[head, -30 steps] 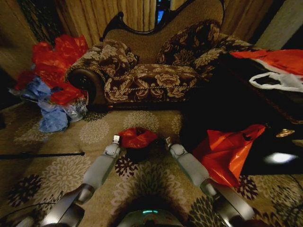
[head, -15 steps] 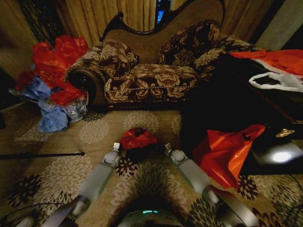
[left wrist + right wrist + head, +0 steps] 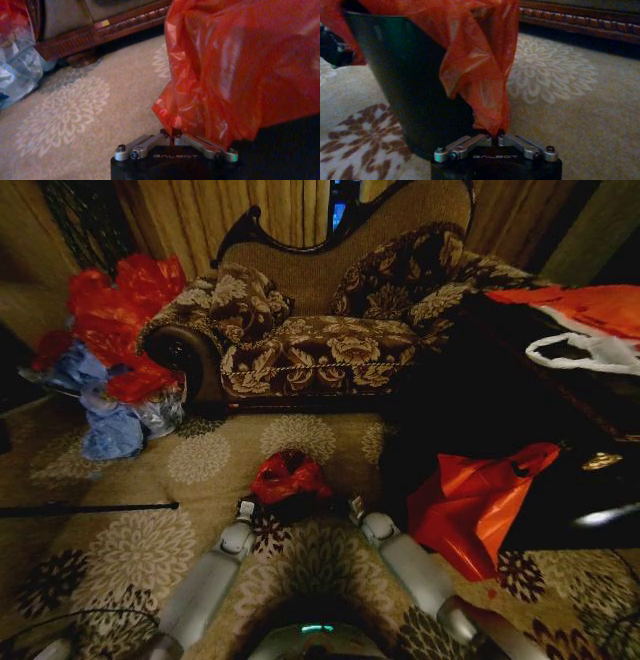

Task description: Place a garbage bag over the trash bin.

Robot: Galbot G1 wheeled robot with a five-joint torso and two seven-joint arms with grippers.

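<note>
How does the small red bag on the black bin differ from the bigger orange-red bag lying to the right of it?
The garbage bag is small, deep red and crumpled; the orange-red bag is larger, brighter and lies mostly flat. The garbage bag drapes over the trash bin, pinched by the left claw and the right claw; the orange-red bag is held by neither. Both are glossy plastic.

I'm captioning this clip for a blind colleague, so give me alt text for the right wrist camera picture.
The right gripper is shut on a hanging corner of the garbage bag, which drapes over the rim and down the side of the trash bin. The bin stands on a flower-patterned carpet, with a carved wooden sofa base behind.
</note>
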